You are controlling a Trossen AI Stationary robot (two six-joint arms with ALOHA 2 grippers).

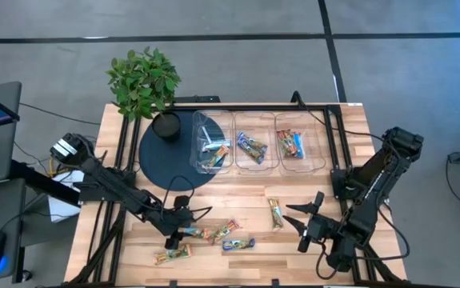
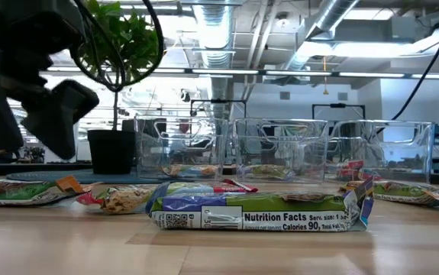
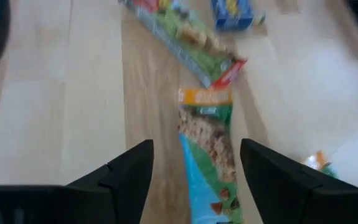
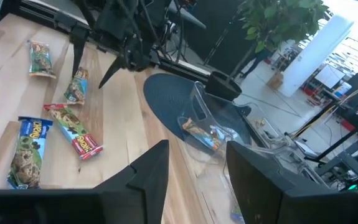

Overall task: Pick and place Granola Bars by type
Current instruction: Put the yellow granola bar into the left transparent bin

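**Granola bars: loose group near the left gripper, others in bins**

The Granola Bars (image 1: 214, 234) are flat, oblong, with shiny crinkled wrappers. Four or five lie loose on the near-left part of the table: a green-tan one (image 1: 172, 254) nearest the edge, a blue one (image 1: 238, 244) to its right, a red-and-green one (image 1: 225, 230) and a small one under the left arm. One further green-tan bar (image 1: 276, 214) lies apart, toward the right. More bars sit in three clear hard-plastic bins (image 1: 255, 144) standing in a row at the far side; the count inside each cannot be made out.

The left gripper (image 1: 183, 225) hangs low over the loose group, fingers spread; in its wrist view a green, blue and orange bar (image 3: 207, 152) lies between the two dark fingers (image 3: 124, 174), not touched.

The right gripper (image 1: 302, 220) waits over the near right, fingers spread, just beside the lone bar.

The table (image 1: 310, 256) is of pale wooden planks. A round dark mat (image 1: 158, 160) lies at the far left, bearing a black pot (image 1: 166, 126) with a leafy green plant (image 1: 143, 80)
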